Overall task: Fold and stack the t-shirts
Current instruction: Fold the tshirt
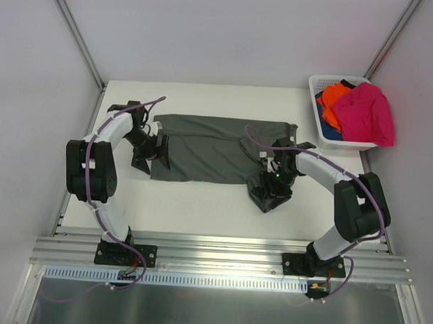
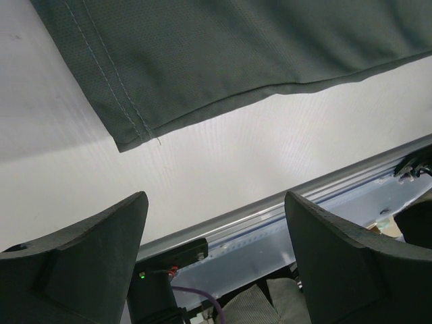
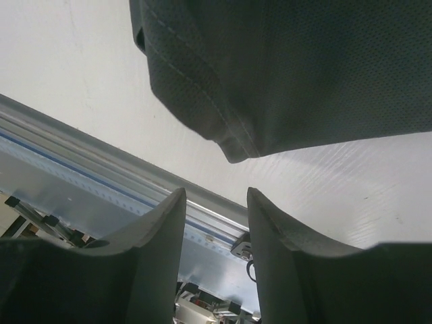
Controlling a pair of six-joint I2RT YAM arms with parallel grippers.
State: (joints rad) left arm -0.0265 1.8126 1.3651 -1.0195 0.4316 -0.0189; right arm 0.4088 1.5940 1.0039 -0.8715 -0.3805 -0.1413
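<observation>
The large dark grey-green cloth t-shirt (image 1: 206, 149) lies flat on the white table (image 1: 201, 204), with the left gripper (image 2: 214, 201) wide open at its left edge and the right gripper (image 3: 216, 197) apart and empty just short of its near right corner, so I think a closing here could miss the hem or only bunch it.

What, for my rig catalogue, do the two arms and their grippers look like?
The left arm and right arm are white tubes with black joints and black base plates, a purple cable looped along each. The left gripper and right gripper each have two thick matte dark-grey fingers.
</observation>
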